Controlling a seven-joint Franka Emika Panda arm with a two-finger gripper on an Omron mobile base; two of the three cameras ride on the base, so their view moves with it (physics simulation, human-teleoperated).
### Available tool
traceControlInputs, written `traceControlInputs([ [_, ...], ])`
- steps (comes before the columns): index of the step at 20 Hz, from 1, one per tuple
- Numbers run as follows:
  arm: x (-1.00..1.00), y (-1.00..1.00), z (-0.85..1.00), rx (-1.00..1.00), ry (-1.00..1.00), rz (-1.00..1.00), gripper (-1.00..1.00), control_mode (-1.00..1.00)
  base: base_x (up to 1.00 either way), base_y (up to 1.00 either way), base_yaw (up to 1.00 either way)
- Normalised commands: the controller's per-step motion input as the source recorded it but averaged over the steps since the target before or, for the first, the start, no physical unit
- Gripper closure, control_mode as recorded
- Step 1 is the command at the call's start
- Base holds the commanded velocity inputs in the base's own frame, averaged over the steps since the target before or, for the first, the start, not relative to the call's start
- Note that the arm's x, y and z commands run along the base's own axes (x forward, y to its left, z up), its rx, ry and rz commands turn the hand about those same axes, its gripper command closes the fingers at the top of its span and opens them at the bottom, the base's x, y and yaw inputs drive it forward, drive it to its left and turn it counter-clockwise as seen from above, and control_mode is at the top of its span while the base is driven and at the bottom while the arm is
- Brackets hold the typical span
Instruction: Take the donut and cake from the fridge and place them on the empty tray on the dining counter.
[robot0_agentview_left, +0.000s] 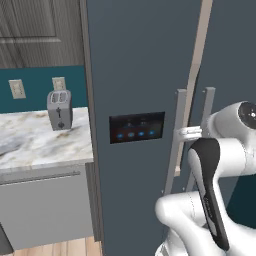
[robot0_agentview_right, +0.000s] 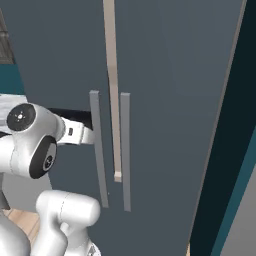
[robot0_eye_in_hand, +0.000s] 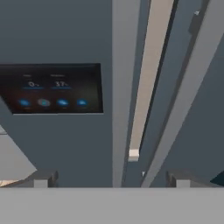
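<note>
The fridge (robot0_agentview_left: 140, 65) is tall and slate-blue, with a black panel (robot0_agentview_left: 137, 127) lit by blue lights on its left door. Two grey vertical handles flank a pale beige strip between the doors. My gripper (robot0_eye_in_hand: 111, 179) is open, and its two dark fingertips (robot0_eye_in_hand: 43, 178) stand either side of the left handle (robot0_eye_in_hand: 123, 87), close to it. From the side, my gripper (robot0_agentview_left: 183, 133) reaches the left handle (robot0_agentview_left: 178, 145) just right of the panel. The right base view has my gripper (robot0_agentview_right: 90, 137) at the same handle (robot0_agentview_right: 98, 150). The donut, cake, tray and dining counter are out of view.
Left of the fridge runs a marble counter (robot0_agentview_left: 35, 145) on grey cabinets, with a grey toaster (robot0_agentview_left: 59, 110) against a teal wall with two sockets. The fridge's right handle (robot0_agentview_right: 125, 150) stands close beside the left one. A dark teal panel (robot0_agentview_right: 235, 165) borders the fridge's right side.
</note>
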Motion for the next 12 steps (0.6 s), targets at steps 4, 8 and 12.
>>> traceControlInputs([
  [4, -0.55, 0.0, -0.11, 0.0, -0.19, -0.02, -1.0, -1.0, 0.0, 0.0, 0.0],
  [8, -0.24, 0.0, -0.07, 0.0, -0.1, 0.0, -1.0, -1.0, 0.0, 0.0, 0.0],
  [12, 0.0, 0.0, 0.0, 0.0, 0.0, 0.0, -1.0, 1.0, -0.46, -0.03, -0.01],
])
